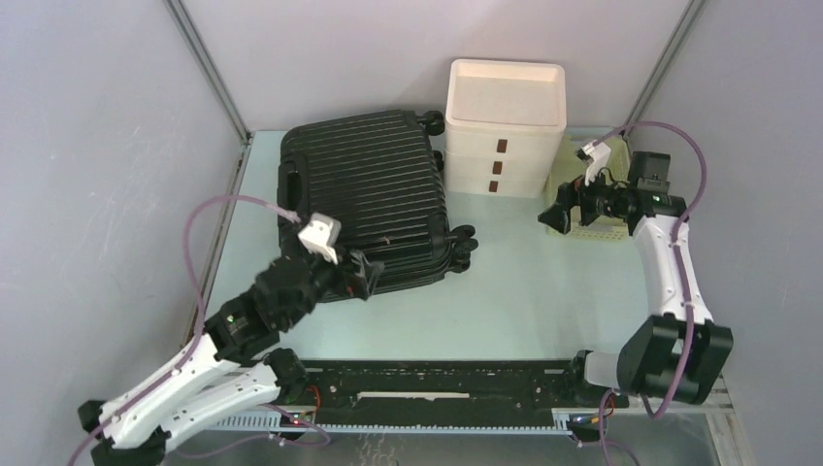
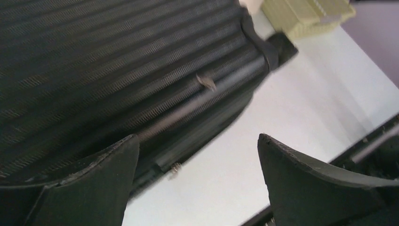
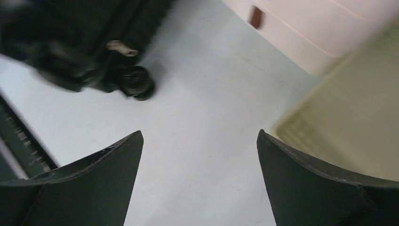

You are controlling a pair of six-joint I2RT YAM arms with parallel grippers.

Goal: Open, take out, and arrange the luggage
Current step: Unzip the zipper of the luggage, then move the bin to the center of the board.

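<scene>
The luggage (image 1: pixel 364 189), a black ribbed hard-shell suitcase, lies flat and closed on the table's left half, wheels toward the right. My left gripper (image 1: pixel 367 275) hovers at its near edge, open and holding nothing. In the left wrist view the ribbed shell (image 2: pixel 117 70) fills the upper left, a small metal zipper pull (image 2: pixel 175 168) shows at its seam, and the left gripper (image 2: pixel 197 141) spans bare table beside that edge. My right gripper (image 1: pixel 561 216) stands open and empty over the table to the right of the suitcase; in its wrist view the right gripper (image 3: pixel 198 136) frames bare table, with a suitcase wheel (image 3: pixel 136 82) ahead.
A white three-drawer box (image 1: pixel 505 126) stands at the back, right of the suitcase. A pale yellow slatted basket (image 1: pixel 594 225) sits at the right, partly hidden by my right wrist. The pale table (image 1: pixel 524 291) is walled on the left, back and right. A black rail (image 1: pixel 437 388) runs along the near edge.
</scene>
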